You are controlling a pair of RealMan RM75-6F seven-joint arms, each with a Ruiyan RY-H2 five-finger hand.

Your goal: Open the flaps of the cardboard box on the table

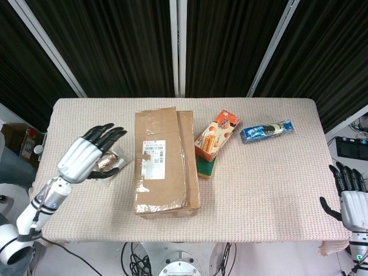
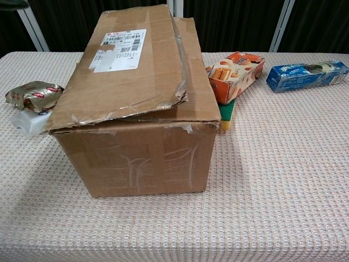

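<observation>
A brown cardboard box (image 1: 165, 162) (image 2: 136, 98) stands lengthwise mid-table, its two top flaps folded down; the left flap with the white label lies over the right one, its near corner slightly lifted. My left hand (image 1: 91, 154) hovers above the table left of the box, fingers spread and pointing toward it, holding nothing. My right hand (image 1: 349, 198) stays off the table's right front corner, fingers apart and empty. Only a dark sliver at the chest view's top left hints at the left hand.
A silver snack pouch (image 1: 106, 163) (image 2: 30, 95) lies under my left hand. Right of the box are an orange snack carton (image 1: 217, 135) (image 2: 235, 75) on a green block (image 1: 206, 167), and a blue biscuit packet (image 1: 266, 131) (image 2: 306, 75).
</observation>
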